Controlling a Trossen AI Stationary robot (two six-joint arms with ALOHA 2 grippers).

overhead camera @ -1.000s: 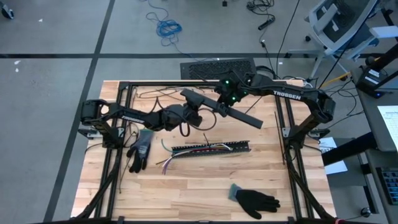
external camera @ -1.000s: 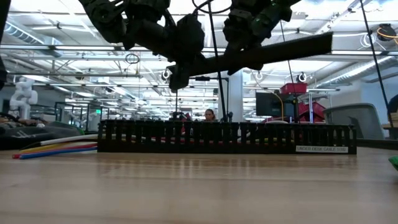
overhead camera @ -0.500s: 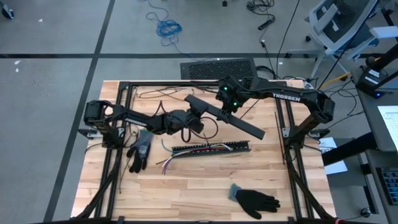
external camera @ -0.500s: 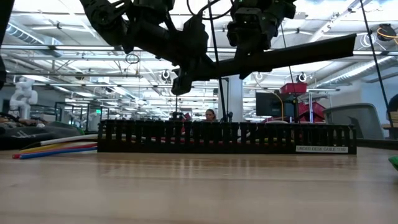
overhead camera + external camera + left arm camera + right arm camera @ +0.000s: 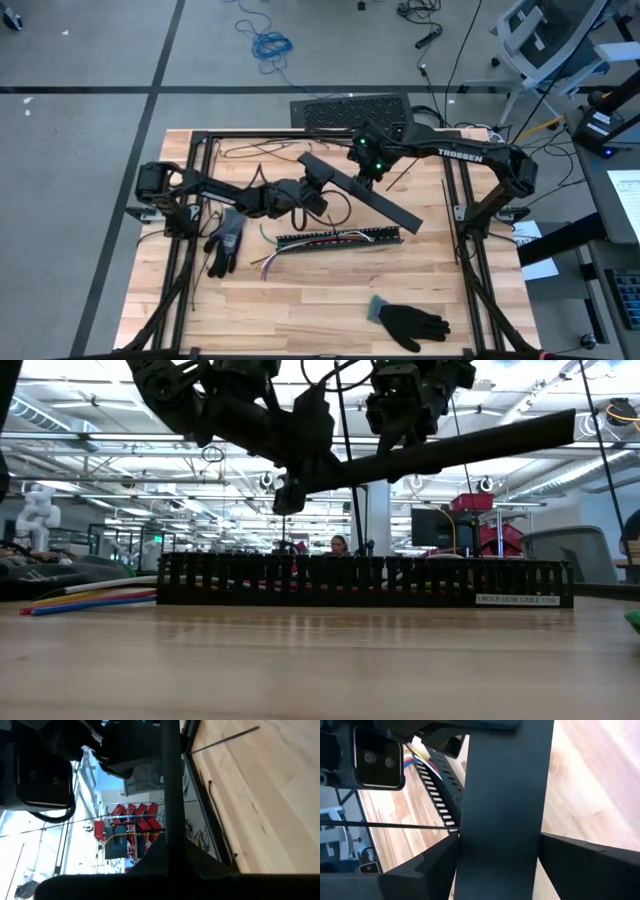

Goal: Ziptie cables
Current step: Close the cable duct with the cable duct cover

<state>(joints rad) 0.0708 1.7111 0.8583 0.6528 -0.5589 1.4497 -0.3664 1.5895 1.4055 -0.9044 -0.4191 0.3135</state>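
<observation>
1. While both arms hold a long flat black cover in the air above the table, a tie shows around the cables, so I judge the main work is already done
2. The right gripper grasps this cover across its wide face near the middle, with the fingers spread wide on both sides of it; the left gripper is clenched on the cover's edge near the other end
3. The cables lie in the black slotted strip at the middle of the table, and their coloured ends come out of the strip's left end onto the wood; in the low view these ends rest flat on the surface
4. What is left, as I judge it: to bring the cover down on the strip or put it away
5. The table is of light wood with a black frame; one dark glove lies just beside the cable ends and another glove lies near the front edge, well apart from the strip
6. Behind the table is a grey floor with a blue cord on it, and the low view shows a big hall with a person sitting far away
</observation>
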